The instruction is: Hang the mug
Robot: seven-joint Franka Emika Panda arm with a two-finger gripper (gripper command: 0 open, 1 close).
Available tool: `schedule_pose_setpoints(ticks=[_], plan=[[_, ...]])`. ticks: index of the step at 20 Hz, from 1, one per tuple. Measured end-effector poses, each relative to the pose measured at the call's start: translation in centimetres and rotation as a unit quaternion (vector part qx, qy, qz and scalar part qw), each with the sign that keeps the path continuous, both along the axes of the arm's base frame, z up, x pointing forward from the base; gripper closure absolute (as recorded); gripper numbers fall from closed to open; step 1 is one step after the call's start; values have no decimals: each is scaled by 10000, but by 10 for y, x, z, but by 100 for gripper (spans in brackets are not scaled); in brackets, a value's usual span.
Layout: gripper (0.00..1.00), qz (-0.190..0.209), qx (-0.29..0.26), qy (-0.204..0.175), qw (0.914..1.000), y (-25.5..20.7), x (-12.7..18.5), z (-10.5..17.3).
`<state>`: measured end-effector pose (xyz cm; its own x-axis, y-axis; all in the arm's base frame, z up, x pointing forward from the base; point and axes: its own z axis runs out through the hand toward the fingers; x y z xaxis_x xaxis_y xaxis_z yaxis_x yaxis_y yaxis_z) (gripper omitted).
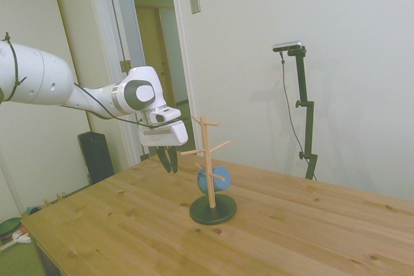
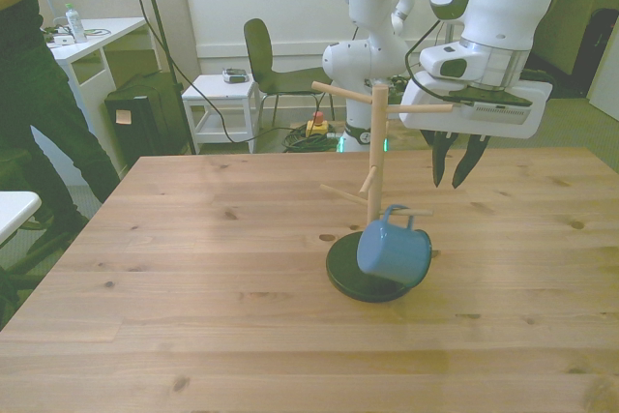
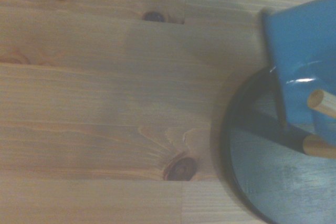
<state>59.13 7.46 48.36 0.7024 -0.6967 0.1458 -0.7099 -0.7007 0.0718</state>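
We see the blue mug (image 2: 393,252) hanging tilted on the wooden peg stand (image 2: 375,157); the gripper (image 2: 456,177) hangs beside it, holding nothing.

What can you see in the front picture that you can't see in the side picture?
Only the front view shows the mug's handle looped over a low peg, a chair and a person. Only the side view shows a doorway behind the arm. Both show the blue mug hanging on the wooden stand, and the empty gripper beside it.
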Motion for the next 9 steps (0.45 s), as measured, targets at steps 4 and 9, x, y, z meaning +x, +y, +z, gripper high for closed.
schedule_pose_setpoints(ticks=[4,9], plan=[[0,-42,12,-59,10000,10,-7,7],[0,-122,37,-124,9998,40,-21,14]])
